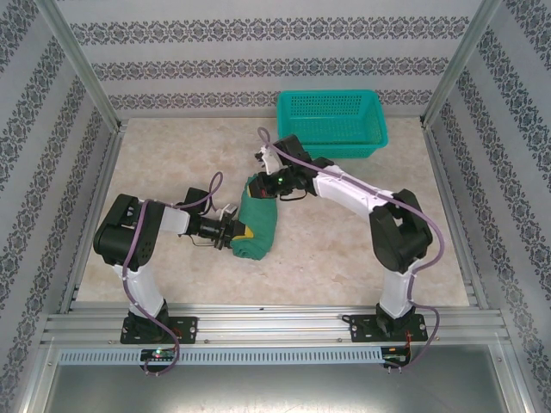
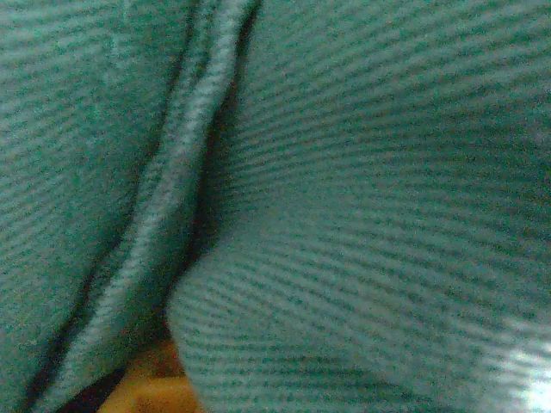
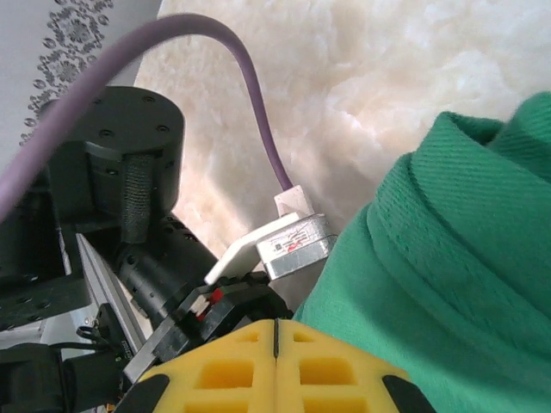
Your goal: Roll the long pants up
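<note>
1. Already the long pants (image 1: pixel 258 225) lie rolled into a compact bundle near the table's centre, with the teal basket (image 1: pixel 331 120) toward 1 o'clock.
2. Your right gripper (image 3: pixel 275 344) is clenched on nothing at the bundle's 12 o'clock end.
3. Your left gripper (image 1: pixel 239 232) is buried in fabric at 9 o'clock; I cannot tell its grip.
4. The rolling looks nearly done; you probably only need to let go.

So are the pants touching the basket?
Apart. The top view shows bare table between the pants and the basket.
</note>
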You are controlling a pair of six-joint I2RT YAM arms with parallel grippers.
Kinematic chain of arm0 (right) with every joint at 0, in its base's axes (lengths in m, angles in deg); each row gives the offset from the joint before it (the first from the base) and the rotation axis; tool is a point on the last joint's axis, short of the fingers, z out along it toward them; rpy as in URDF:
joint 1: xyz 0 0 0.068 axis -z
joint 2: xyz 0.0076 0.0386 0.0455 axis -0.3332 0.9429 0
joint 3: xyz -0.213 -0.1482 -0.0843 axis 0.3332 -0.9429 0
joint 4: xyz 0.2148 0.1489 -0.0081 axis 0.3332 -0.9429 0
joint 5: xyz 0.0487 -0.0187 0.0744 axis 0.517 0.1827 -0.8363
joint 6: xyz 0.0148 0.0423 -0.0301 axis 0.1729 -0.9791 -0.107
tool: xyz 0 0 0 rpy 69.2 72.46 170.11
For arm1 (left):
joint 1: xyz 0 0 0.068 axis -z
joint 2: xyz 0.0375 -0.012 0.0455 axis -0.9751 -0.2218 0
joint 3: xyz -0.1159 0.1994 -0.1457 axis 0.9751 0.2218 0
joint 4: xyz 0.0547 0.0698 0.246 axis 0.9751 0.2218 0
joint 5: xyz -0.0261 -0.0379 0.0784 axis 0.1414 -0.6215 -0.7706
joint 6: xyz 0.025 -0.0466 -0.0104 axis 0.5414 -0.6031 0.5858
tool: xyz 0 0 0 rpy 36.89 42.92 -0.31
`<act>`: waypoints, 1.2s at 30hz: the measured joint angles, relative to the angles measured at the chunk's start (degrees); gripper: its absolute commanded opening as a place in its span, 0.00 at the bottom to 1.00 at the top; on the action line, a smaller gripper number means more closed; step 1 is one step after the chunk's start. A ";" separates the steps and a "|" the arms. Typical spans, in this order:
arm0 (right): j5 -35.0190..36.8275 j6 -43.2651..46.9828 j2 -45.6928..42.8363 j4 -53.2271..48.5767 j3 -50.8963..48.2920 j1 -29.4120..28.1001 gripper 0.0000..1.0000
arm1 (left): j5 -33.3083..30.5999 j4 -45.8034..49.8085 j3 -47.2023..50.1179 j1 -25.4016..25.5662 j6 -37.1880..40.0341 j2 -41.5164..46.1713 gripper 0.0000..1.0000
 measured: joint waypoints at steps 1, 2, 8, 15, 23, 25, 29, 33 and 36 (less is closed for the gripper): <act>-0.52 -0.55 1.99 -0.02 1.09 0.09 0.00 | -0.09 0.31 -0.17 0.00 0.22 0.00 0.00; -1.16 -1.14 4.68 0.11 2.43 0.24 0.00 | -0.17 0.72 -0.33 0.00 0.48 0.00 0.00; -6.86 -5.70 18.10 -1.16 10.05 2.64 0.00 | -0.94 1.66 -0.83 -0.13 0.68 0.00 0.00; -7.37 -9.57 19.89 -3.65 13.35 2.71 0.00 | -1.29 1.88 -1.07 -0.13 0.72 0.00 0.00; 1.90 -7.52 5.68 3.06 -1.29 4.15 0.41 | -1.79 2.19 -1.66 -0.07 1.75 -0.07 0.00; 4.83 -6.16 0.52 2.45 -4.85 6.21 0.48 | -1.77 2.34 -1.66 -0.09 1.79 -0.07 0.00; 8.31 -3.52 -5.68 1.16 -9.64 10.29 0.59 | -1.81 2.43 -1.70 -0.09 1.79 -0.07 0.00; 8.50 -2.16 -6.14 1.33 -15.43 9.27 0.81 | -1.79 2.45 -1.73 -0.11 1.79 -0.07 0.00; 8.33 -2.51 -6.12 1.88 -19.61 6.97 0.98 | -1.81 2.64 -1.81 -0.09 1.79 -0.07 0.00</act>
